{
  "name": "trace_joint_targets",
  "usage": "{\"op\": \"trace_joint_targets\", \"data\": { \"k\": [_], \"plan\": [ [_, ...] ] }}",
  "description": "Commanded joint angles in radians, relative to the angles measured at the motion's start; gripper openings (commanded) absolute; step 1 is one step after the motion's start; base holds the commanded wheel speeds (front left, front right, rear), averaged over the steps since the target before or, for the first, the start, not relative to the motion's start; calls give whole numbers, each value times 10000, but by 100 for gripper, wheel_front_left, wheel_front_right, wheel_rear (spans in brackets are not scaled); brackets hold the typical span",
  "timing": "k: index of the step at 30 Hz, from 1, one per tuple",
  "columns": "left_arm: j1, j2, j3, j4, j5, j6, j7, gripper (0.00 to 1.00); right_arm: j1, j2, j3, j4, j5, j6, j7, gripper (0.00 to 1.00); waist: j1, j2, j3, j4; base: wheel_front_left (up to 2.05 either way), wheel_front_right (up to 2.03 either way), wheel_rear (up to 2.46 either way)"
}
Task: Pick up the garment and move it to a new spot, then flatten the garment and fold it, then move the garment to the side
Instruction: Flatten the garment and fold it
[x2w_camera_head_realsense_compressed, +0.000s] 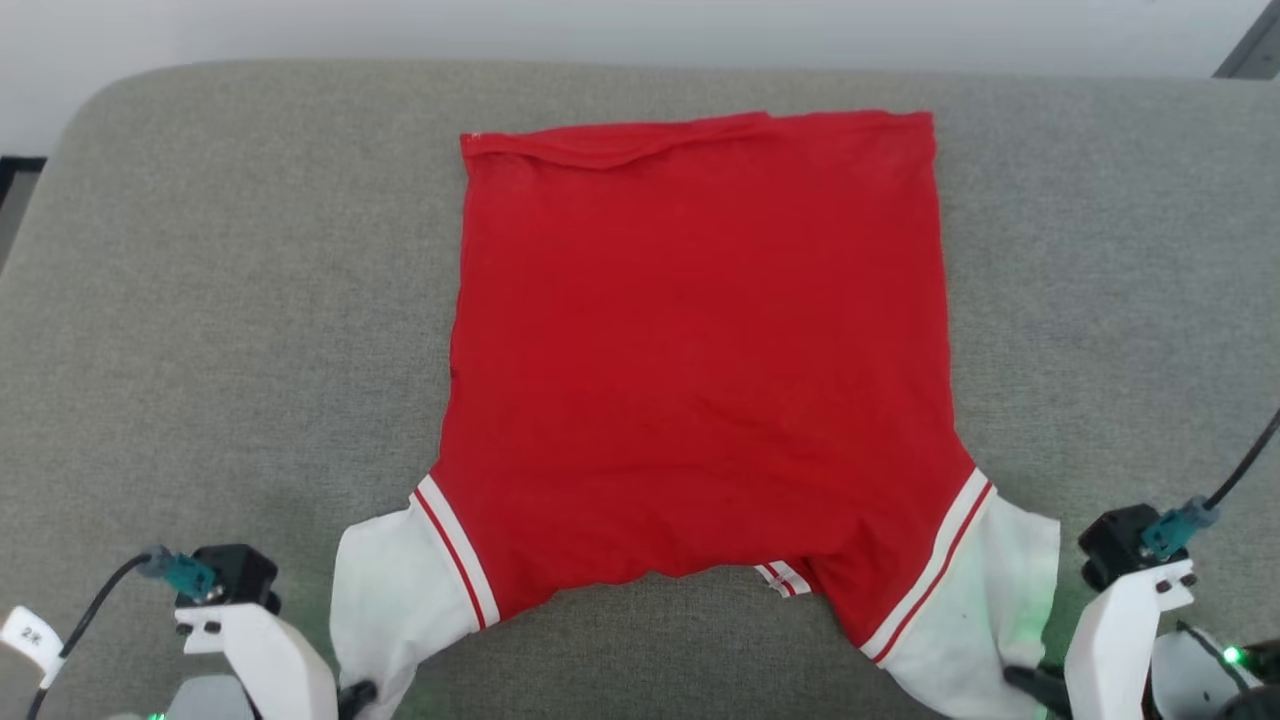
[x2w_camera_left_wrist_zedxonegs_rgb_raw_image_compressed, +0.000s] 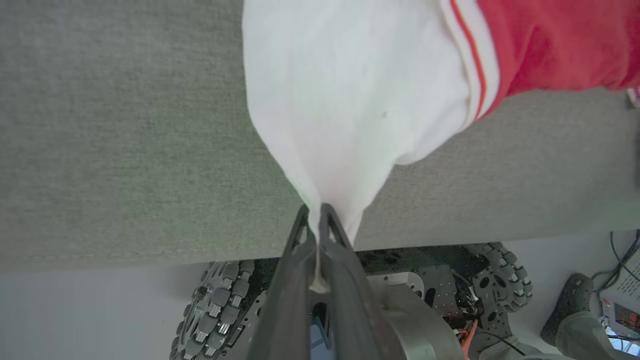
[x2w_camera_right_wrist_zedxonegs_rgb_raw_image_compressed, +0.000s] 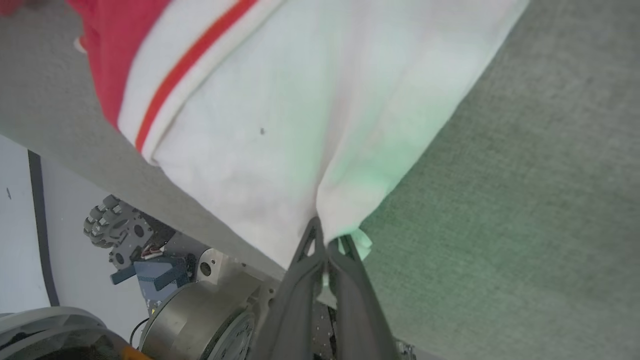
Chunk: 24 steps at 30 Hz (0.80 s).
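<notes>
Lying spread on the grey fabric-covered counter (x2w_camera_head_realsense_compressed: 200, 300), the garment (x2w_camera_head_realsense_compressed: 700, 350) takes up the middle of the head view. Its plain red side faces up, its hem (x2w_camera_head_realsense_compressed: 700, 135) is toward 12 o'clock and its shoulders are toward 6 o'clock. The hem is slightly rumpled toward 11 o'clock, and the rest of the red body lies fairly flat.

Two white sleeves splay out from the body, each joined to it by red-and-white striped trim. The left sleeve (x2w_camera_head_realsense_compressed: 395, 585) runs toward 7 o'clock and the right sleeve (x2w_camera_head_realsense_compressed: 1000, 590) toward 5 o'clock. A bit of striped collar trim (x2w_camera_head_realsense_compressed: 785, 578) peeks from under the red cloth at 6 o'clock.

The left gripper (x2w_camera_left_wrist_zedxonegs_rgb_raw_image_compressed: 314, 212) is clamped on the tip of the left sleeve. In the left wrist view the white cloth narrows to a point and runs down between the two dark fingers (x2w_camera_left_wrist_zedxonegs_rgb_raw_image_compressed: 292, 270), which press together on it. The right gripper (x2w_camera_right_wrist_zedxonegs_rgb_raw_image_compressed: 327, 240) is pinched together on the corner of the right sleeve, and a small fold of cloth pokes out at 2 o'clock from its tips.

Both grippers sit at the near edge of the counter, with the robot's studded wheels (x2w_camera_left_wrist_zedxonegs_rgb_raw_image_compressed: 220, 305) showing below that edge. A green glow tints the right sleeve and the counter beside it
</notes>
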Motion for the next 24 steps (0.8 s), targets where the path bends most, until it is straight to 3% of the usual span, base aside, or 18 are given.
{"op": "trace_joint_targets", "data": {
  "k": [1, 2, 10, 14, 18, 24],
  "plan": [
    [-157, -94, 74, 62, 2, -149, -119, 0, -83, 17, -27, -19, -211, -3, -249, 91, 0, 0, 124, 34, 0, 0, 0],
    [-244, -142, 139, 144, 20, -206, -188, 0, -149, 92, -6, -76, -218, -3, -383, 100, 0, 0, 185, 40, 0, 0, 0],
    [-712, -315, 454, 325, 219, -621, -655, 0, -1129, 153, -566, -1573, -863, -2, -762, 100, 0, 0, 709, 62, 0, 0, 0],
    [-909, -391, 573, 288, 316, -726, -822, 0, -2327, 259, -1000, -2086, -1734, -2, -1522, 100, 0, 0, 1068, 90, 0, 0, 0],
    [-1188, -517, 567, 296, 492, -869, -833, 0, -3953, 401, -922, -1304, -2525, 0, -2600, 100, 0, 0, 1455, 214, 0, 0, 0],
    [-1772, -844, 455, 498, 708, -1174, -733, 0, -6560, 213, -538, 1362, -3068, -2, -3799, 100, 0, 0, 1932, 616, 0, 0, 0]
  ]
}}
